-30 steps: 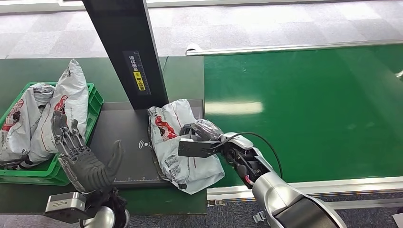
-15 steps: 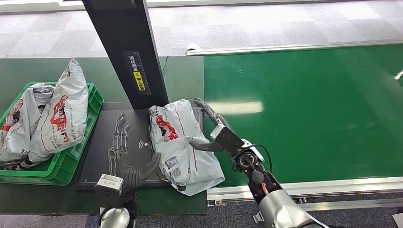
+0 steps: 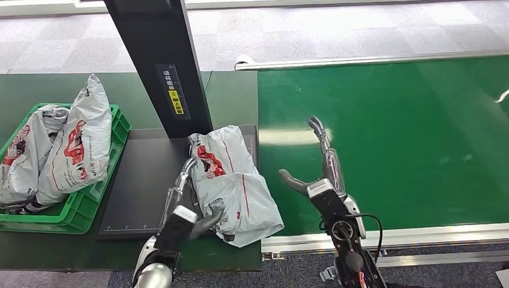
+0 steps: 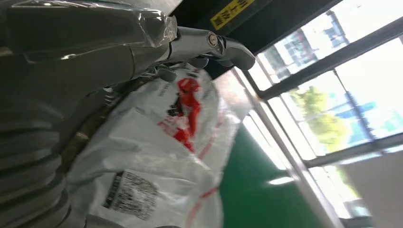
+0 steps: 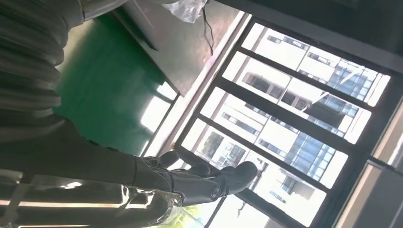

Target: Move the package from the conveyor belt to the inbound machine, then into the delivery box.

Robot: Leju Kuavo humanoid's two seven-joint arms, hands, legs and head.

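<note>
Grey package (image 3: 231,183) is touched along its side by the left hand (image 3: 183,207) — no grasp seen; the right hand (image 3: 318,174) is held spread, empty, over the belt (image 3: 408,138).

Even bright overhead light; white glare patch on conveyor belt (image 3: 294,136) just beyond my right hand (image 3: 321,180). Wrist views backlit by windows, my fingers sharp.

A dark green table (image 3: 228,99) carries a green crate (image 3: 120,129) and a black scanner platform (image 3: 144,180).
</note>
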